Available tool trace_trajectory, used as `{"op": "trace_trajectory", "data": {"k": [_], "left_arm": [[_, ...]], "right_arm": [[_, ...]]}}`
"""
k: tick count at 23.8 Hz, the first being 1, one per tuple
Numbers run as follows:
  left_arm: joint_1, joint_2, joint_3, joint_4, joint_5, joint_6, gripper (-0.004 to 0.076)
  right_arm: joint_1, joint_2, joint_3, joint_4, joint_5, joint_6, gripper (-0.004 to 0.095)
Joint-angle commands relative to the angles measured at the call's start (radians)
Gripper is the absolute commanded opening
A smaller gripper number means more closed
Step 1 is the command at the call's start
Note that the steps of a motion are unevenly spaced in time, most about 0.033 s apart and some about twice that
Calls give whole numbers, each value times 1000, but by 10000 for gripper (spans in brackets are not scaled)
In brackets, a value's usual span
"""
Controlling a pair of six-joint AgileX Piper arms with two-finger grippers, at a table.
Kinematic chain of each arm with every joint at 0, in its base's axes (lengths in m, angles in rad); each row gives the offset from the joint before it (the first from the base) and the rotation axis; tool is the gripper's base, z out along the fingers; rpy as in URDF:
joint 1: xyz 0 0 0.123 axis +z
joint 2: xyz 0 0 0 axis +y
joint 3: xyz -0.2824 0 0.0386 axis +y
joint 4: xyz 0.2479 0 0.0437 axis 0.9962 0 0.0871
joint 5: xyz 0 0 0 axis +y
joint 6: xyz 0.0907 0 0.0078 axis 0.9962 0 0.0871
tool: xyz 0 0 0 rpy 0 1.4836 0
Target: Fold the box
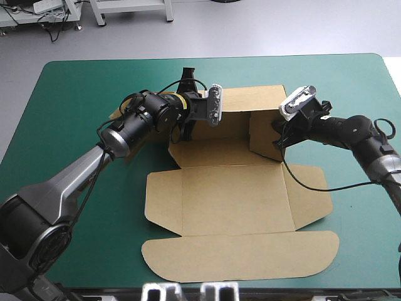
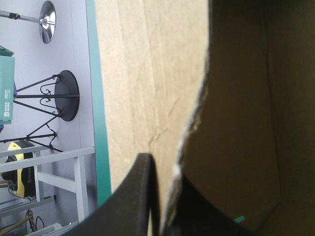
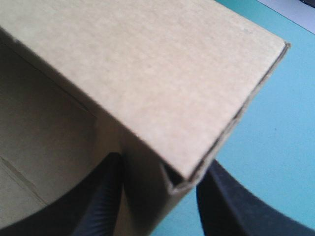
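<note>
Pinching one raised side wall of the brown box, left end effector; closing on the other, right end effector; lid lying flat, box in the middle of the teal-green desk.

High view above-behind, facing down-forward; wrist views pressed close; all share box.

Off-task | my surface wore its teal-green cover | flat, unwrinkled | rounded far corners showed
</note>
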Motion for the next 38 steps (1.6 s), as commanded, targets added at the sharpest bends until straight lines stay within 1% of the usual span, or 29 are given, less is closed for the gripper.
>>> {"op": "trace_trajectory", "data": {"k": [1, 6, 7, 8, 9, 10, 11, 12, 13, 14, 15, 16, 18, 24, 26, 27, 28, 29, 30, 31, 32, 34, 36, 38], "left_arm": [[-34, 2, 13, -149, 101, -40, -9], [-34, 2, 13, -151, 79, -40, -5], [-38, -2, 13, -151, 83, -53, 34], [-44, -2, 13, -151, 85, -63, 71], [-54, -4, 6, -154, 103, -63, 181], [-56, -4, 2, -154, 115, -63, 233], [-68, -4, -11, -159, 140, -63, 374], [-75, -4, -16, -159, 146, -63, 430], [-86, -10, -18, -156, 155, -63, 543], [-92, -11, -18, -150, 163, -63, 579], [-106, -18, -25, -144, 197, -75, 603], [-126, -24, -29, -144, 230, -90, 603], [-155, -48, -38, -144, 253, -94, 602], [-208, -145, -86, -144, 245, -97, 599], [-210, -160, -97, -141, 247, -99, 571], [-210, -167, -101, -139, 247, -99, 532], [-210, -174, -106, -135, 247, -99, 473], [-210, -184, -111, -110, 247, -101, 284], [-210, -188, -115, -92, 245, -112, 190], [-207, -190, -114, -71, 237, -135, 67], [-200, -190, -114, -61, 227, -151, -5], [-170, -192, -114, -61, 217, -165, 11], [-129, -192, -114, -64, 213, -194, 11], [-67, -192, -114, -65, 199, -234, 11]], "right_arm": [[6, -32, -29, 34, 58, -19, 252], [6, -32, -29, 32, 81, -19, 8], [6, -32, -29, 37, 77, -16, -17], [6, -32, -29, 45, 76, -14, -17], [6, -32, -29, 45, 65, -9, -18], [6, -32, -29, 45, 62, -8, -18], [6, -32, -29, 45, 44, 1, -18], [6, -32, -29, 45, 34, 3, -18], [6, -32, -29, 45, 15, 8, -17], [6, -32, -29, 45, 6, 18, -17], [6, -32, -29, 40, -9, 29, -17], [6, -32, -29, 32, -14, 38, -18], [6, -32, -29, 26, -17, 40, -17], [6, -32, -29, 26, -37, 45, -17], [6, -32, -29, 26, -39, 45, -18], [6, -32, -29, 26, -41, 45, -18], [6, -32, -29, 26, -43, 45, -18], [6, -32, -29, 26, -46, 45, -18], [6, -32, -32, 25, -46, 45, -17], [6, -32, -36, 16, -46, 55, -17], [6, -32, -42, -6, -46, 76, -17], [6, -32, -63, -78, -37, 144, -17], [6, -32, -97, -202, -11, 266, -17], [6, -32, -137, -317, 46, 378, -18]]}}
